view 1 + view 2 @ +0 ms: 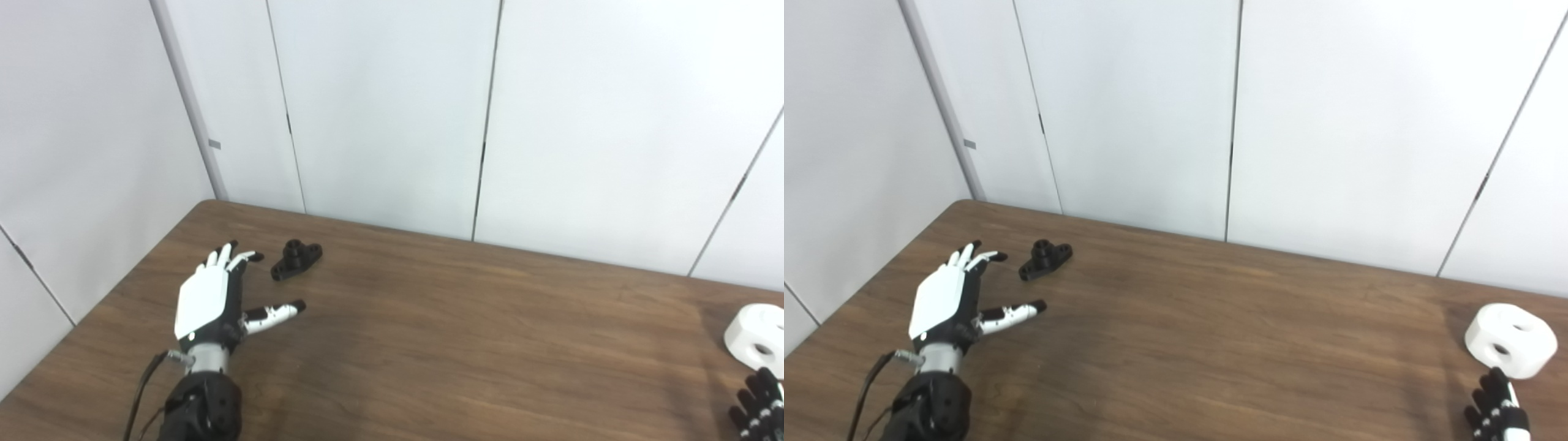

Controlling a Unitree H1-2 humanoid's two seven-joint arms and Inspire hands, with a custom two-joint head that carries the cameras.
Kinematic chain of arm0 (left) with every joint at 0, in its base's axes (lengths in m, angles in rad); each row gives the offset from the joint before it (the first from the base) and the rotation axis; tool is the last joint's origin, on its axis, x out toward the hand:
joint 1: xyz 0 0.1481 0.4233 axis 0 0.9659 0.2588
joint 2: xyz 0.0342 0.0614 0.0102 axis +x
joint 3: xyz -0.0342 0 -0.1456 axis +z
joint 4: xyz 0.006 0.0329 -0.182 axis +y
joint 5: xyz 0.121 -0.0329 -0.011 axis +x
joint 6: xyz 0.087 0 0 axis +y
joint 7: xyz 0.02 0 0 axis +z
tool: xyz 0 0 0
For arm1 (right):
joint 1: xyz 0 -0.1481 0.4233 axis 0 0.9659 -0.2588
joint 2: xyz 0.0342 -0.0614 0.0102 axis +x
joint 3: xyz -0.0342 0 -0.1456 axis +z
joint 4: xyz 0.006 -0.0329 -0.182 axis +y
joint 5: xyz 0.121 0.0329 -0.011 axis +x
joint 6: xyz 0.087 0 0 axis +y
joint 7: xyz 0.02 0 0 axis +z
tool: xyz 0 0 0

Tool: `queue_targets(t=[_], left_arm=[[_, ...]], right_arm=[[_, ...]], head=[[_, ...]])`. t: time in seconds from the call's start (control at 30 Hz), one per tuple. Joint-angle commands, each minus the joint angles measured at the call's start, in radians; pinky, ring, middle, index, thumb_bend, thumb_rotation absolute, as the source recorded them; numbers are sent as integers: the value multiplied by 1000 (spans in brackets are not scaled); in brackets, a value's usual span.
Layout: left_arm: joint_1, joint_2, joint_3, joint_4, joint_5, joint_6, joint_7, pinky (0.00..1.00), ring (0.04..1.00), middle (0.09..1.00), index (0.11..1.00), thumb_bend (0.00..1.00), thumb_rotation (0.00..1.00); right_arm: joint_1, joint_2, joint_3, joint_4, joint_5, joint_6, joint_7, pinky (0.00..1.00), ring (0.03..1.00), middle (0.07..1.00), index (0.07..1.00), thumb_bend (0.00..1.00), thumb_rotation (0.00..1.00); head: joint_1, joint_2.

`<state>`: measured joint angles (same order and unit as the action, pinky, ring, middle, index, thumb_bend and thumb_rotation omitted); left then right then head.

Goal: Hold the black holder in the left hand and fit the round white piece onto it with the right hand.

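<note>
Left hand (205, 300) fingers apart, black holder (296, 259) just beside at 1 o'clock, ungrasped on bench (465, 343). Right hand (1497, 413) below round white piece (1511, 340), finger state unclear.

Near the surface (429, 343)'s far-left corner, the left robot hand (211, 300) lies with fingers spread beside the black holder (296, 259); the round white piece (756, 339) sits at its right edge.

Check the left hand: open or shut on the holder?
Open. The left hand has its fingers spread, short of the holder, which lies untouched on the table.
</note>
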<state>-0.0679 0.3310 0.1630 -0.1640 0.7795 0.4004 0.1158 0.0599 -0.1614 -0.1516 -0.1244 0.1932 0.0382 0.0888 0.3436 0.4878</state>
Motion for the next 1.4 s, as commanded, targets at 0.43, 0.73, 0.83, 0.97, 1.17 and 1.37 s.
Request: queue_targets(t=[0.43, 0.73, 0.83, 0.97, 1.17, 1.37], left_arm=[[-200, 96, -27, 219, -29, 61, 7, 1000, 1000, 987, 798, 858, 422], [-286, 123, -72, 355, -38, 65, 5, 1000, 1000, 978, 796, 876, 421], [-311, 125, -78, 394, -38, 68, -4, 1000, 1000, 977, 799, 867, 413], [-338, 132, -88, 447, -52, 65, 8, 1000, 1000, 977, 797, 866, 424], [-371, 142, -113, 518, -75, 51, 39, 1000, 1000, 968, 787, 860, 407], [-399, 145, -133, 569, -98, 46, 48, 1000, 1000, 967, 781, 865, 374]], right_arm=[[-5, 1, 13, -45, 5, 10, 5, 1000, 1000, 1000, 1000, 549, 1000], [9, 7, 26, -73, -21, 21, -13, 1000, 1000, 1000, 1000, 502, 1000], [11, 8, 26, -85, -22, 38, -17, 1000, 1000, 1000, 1000, 481, 1000], [13, 10, 26, -94, -19, 47, -19, 1000, 1000, 1000, 1000, 466, 1000], [13, 11, 27, -93, -23, 41, -19, 1000, 1000, 1000, 1000, 428, 1000], [18, 15, 30, -95, -27, 38, -21, 1000, 1000, 1000, 1000, 448, 1000]], head=[[-17, 8], [-46, 10], [-48, 10], [-49, 9], [-58, 7], [-59, -3]])
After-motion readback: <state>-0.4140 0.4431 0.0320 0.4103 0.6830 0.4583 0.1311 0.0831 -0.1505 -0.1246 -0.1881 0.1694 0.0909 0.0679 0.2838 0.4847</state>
